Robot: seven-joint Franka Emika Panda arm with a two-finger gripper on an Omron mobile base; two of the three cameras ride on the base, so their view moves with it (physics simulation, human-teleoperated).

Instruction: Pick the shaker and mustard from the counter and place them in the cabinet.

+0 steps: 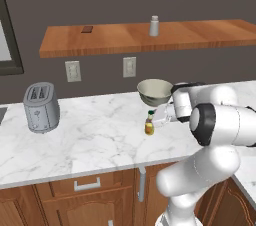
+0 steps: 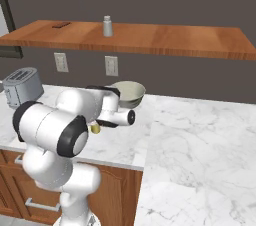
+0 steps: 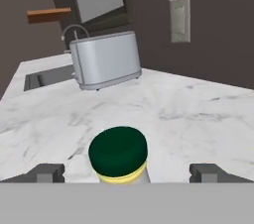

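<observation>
Close-up, end effector (image 3: 127, 172) spread wide around mustard (image 3: 119, 153); base views add shaker (image 1: 154, 26) on cabinet (image 1: 200, 35)

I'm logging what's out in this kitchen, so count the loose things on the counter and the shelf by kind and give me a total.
Shaker, on the shelf: 1
Small dark flat thing, on the shelf: 1
Mustard bottle, on the counter: 1
Bowl, on the counter: 1
Toaster, on the counter: 1
Total: 5

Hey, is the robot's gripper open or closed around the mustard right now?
Open. In the hand view the gripper has its fingertips spread wide, clear of the mustard standing upright between them.
</observation>
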